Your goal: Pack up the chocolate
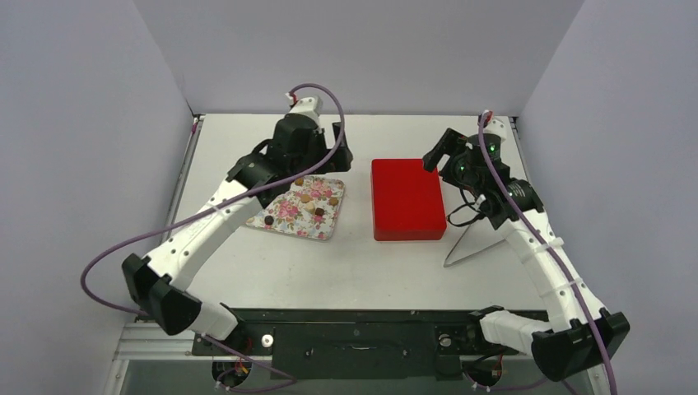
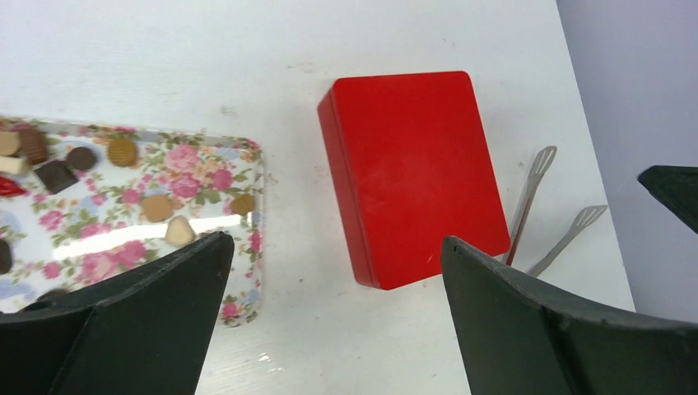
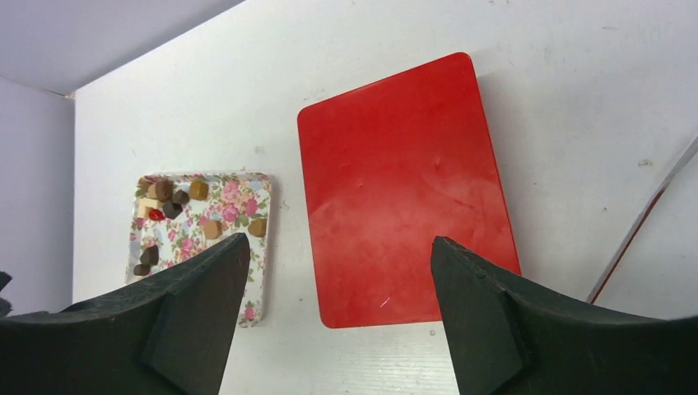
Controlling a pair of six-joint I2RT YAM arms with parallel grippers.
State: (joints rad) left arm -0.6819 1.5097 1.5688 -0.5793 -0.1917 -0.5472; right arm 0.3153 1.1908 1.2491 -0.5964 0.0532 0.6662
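Several small brown, tan and cream chocolates point(image 1: 313, 202) lie on a flower-patterned tray point(image 1: 284, 216) left of centre. They also show in the left wrist view point(image 2: 123, 152) and the right wrist view point(image 3: 177, 197). A closed red box point(image 1: 407, 198) lies to the tray's right. My left gripper point(image 1: 341, 150) is open and empty, raised over the table behind the gap between tray and box point(image 2: 336, 243). My right gripper point(image 1: 440, 152) is open and empty, raised by the box's far right corner point(image 3: 339, 240).
Metal tongs point(image 1: 469, 243) lie on the table right of the red box, under my right arm, and also show in the left wrist view point(image 2: 535, 189). Grey walls close in the table at the back and both sides.
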